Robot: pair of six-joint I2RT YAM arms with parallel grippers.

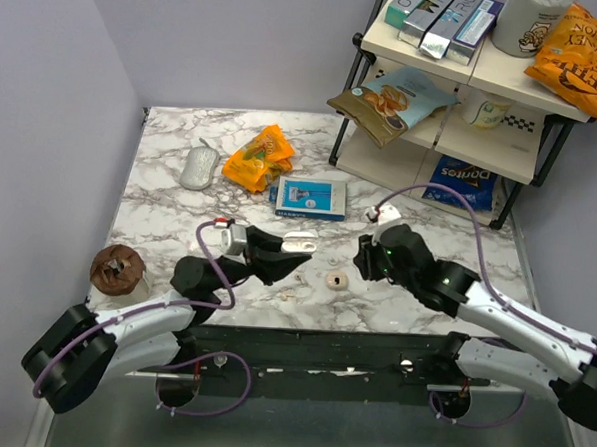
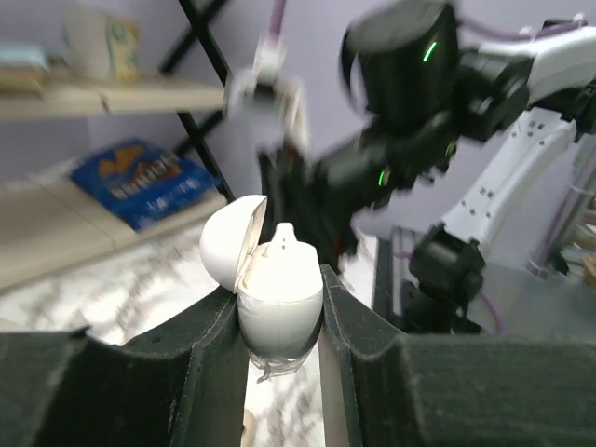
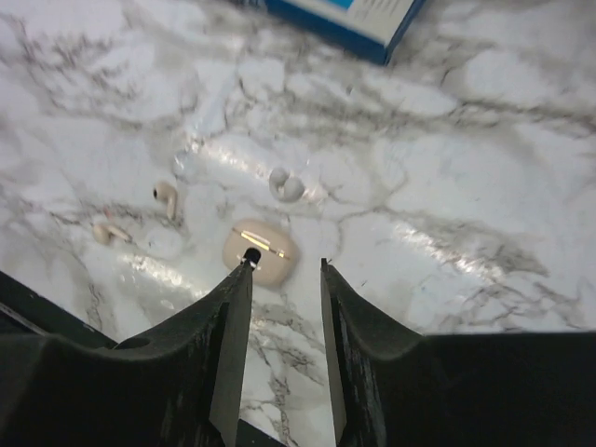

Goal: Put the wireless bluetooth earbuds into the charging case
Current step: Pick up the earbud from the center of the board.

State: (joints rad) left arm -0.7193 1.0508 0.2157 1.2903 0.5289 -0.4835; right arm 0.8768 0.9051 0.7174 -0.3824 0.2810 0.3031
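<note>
My left gripper [image 1: 289, 255] is shut on the white charging case [image 1: 300, 241] and holds it above the table. In the left wrist view the case [image 2: 279, 303] sits upright between the fingers [image 2: 209, 345], lid [image 2: 228, 244] open to the left, and a white stem-like tip [image 2: 282, 233] stands out of its top. My right gripper [image 3: 284, 265] is open and empty, low over the table. Two cream-beige earbuds [image 3: 166, 197] [image 3: 107, 231] lie left of it. A beige rounded pod [image 3: 263, 256] lies just ahead of its left fingertip and also shows in the top view [image 1: 336, 280].
A blue-and-white box [image 1: 310, 197], an orange snack bag [image 1: 259, 156] and a grey-white mouse [image 1: 199, 166] lie further back. A white bin with a brown bag lining [image 1: 118, 267] sits at the left edge. A snack shelf rack [image 1: 463, 142] stands at the back right. A small pale piece [image 3: 286, 184] lies beyond the pod.
</note>
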